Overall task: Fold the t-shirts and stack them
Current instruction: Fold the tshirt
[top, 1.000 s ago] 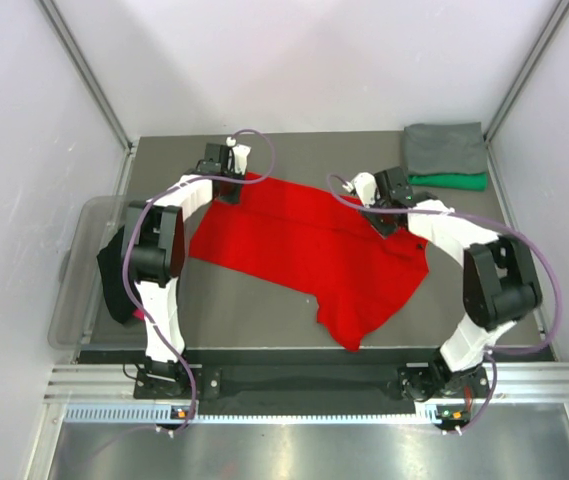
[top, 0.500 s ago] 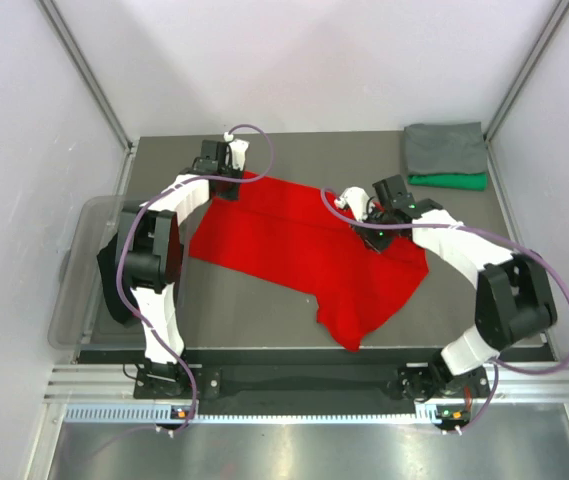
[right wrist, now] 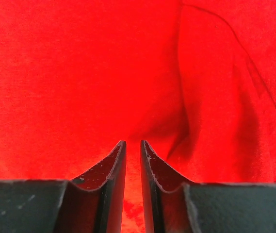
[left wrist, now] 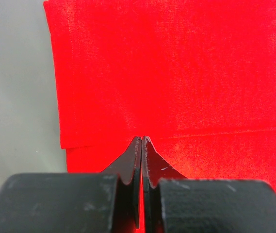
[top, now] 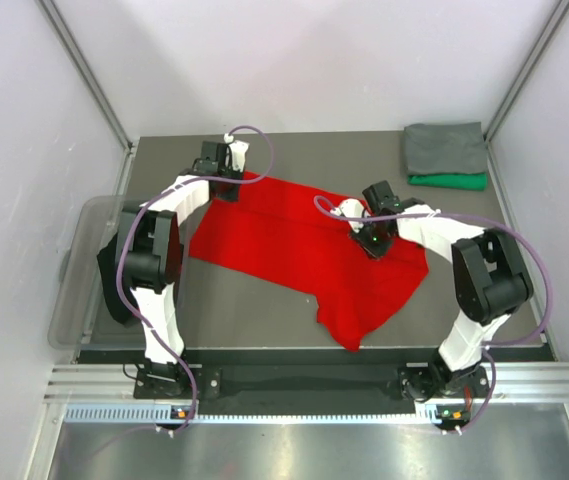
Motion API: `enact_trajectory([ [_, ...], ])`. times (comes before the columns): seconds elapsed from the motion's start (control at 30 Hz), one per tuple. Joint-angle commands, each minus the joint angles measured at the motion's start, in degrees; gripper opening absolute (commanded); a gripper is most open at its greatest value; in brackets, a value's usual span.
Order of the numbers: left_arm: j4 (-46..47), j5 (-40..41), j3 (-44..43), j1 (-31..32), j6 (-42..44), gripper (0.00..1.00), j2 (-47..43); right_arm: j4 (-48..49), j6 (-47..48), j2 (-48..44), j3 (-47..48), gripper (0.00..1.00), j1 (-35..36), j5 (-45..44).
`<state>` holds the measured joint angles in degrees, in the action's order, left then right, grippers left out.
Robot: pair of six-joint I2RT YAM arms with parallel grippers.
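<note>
top external: the red shirt lies spread on the table, running across the middle from 10 o'clock to 5 o'clock. the left gripper is above the shirt's 11 o'clock corner. the right gripper sits on the shirt's 3 o'clock side, pointing down at the cloth. a folded grey shirt lies in the table's 1 o'clock corner on a folded green shirt, whose edge shows at the grey one's 6 o'clock side. both are well apart from the red shirt. a tub stands off the table at 9 o'clock. black cloth hangs at its 3 o'clock rim, partly behind the left arm.

left wrist: the fingers are pressed together, tips touching, over a hem line of the red shirt. red cloth shows between the finger roots at 6 o'clock; the pincer is shut empty above the shirt. a two-layer edge runs down the 9 o'clock side, with bare table beyond it.

right wrist: the fingers stand nearly together, with a narrow slit between them. red shows in the slit. cannot tell whether cloth is pinched. the red shirt fills the view. a shadowed crease runs from 12 o'clock down to just beside the tips.
</note>
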<state>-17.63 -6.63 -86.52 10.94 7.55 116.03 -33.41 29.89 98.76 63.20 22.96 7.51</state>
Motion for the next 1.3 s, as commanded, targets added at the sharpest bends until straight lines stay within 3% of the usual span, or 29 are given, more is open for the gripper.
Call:
enact_trajectory([
  [0.0,2.7,-0.3,-0.1,0.1,-0.2,0.00,-2.2,2.6,-1.1,1.1,2.7,0.18,-0.5,-3.5],
  [0.4,2.7,-0.1,0.4,0.1,-0.1,0.00,-2.7,5.9,-1.9,2.7,7.0,0.17,-3.2,-8.9],
  [0.83,3.2,-0.8,1.6,0.2,-0.3,0.00,-3.3,7.9,-1.1,2.9,9.8,0.21,-3.2,-12.3],
  [0.93,3.1,-0.8,1.6,0.2,-0.3,0.00,-3.7,7.2,-1.2,-1.9,8.1,0.23,-2.9,-10.2],
  [1.03,3.3,-0.7,1.9,0.2,-0.2,0.00,-4.3,4.5,-0.7,-6.6,6.2,0.22,-2.6,-2.5],
  [1.27,3.3,-0.9,1.9,0.4,-0.4,0.00,-4.5,-2.7,0.4,-5.1,4.5,0.20,-2.4,6.6],
])
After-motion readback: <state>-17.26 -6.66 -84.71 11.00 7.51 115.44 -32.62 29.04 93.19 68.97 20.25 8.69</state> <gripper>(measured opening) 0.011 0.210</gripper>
